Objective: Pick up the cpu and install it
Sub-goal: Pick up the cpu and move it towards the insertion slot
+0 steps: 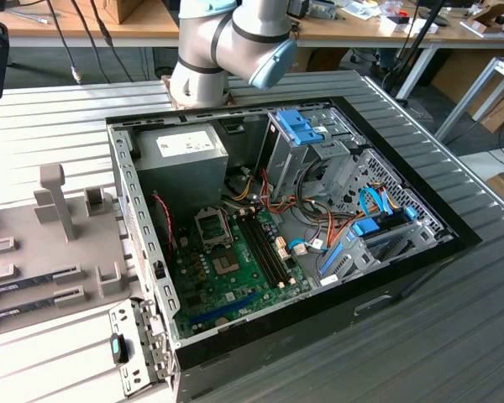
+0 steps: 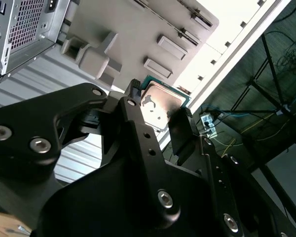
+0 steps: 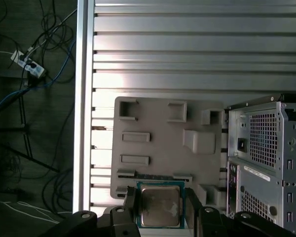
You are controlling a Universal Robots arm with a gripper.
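One robot arm (image 1: 227, 42) stands behind the open computer case (image 1: 130, 210) in the exterior view. A green motherboard (image 1: 235, 277) lies inside it, with a socket (image 1: 212, 225) toward its far end. A grey fixture tray (image 1: 25, 235) sits on the exterior view's left, on the slatted table (image 1: 454, 336).

Second wrist view: the gripper (image 2: 158, 104) is clamped on the cpu (image 2: 160, 98), with black fingers (image 2: 138, 123) on opposite edges and the silvery top facing the camera.

First wrist view: the cpu is pinched the same way, held over the tray's near edge, with the case beside it.
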